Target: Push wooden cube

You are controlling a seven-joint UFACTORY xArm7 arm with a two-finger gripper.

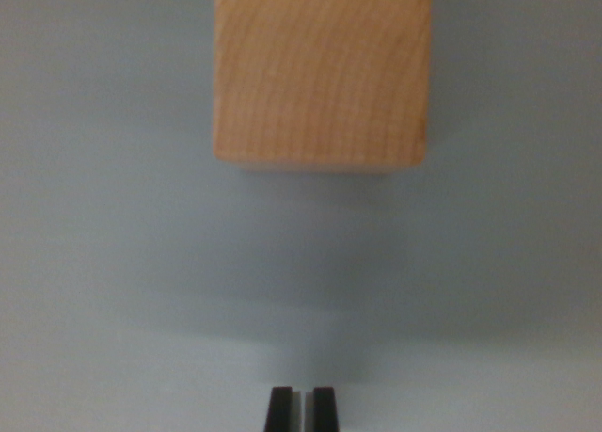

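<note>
A light wooden cube (323, 70) with visible grain fills the top middle of the wrist view, its upper part cut off by the frame edge. It rests on a pale grey-blue surface (113, 263). My gripper (301, 408) shows at the bottom centre as two black fingertips standing almost together, with only a thin slit between them and nothing held. The cube lies straight ahead of the fingertips, well apart from them, with a soft shadow on the surface in between.
Only the plain grey-blue surface surrounds the cube on the left, right and below. A faint lighter band crosses the surface near the bottom.
</note>
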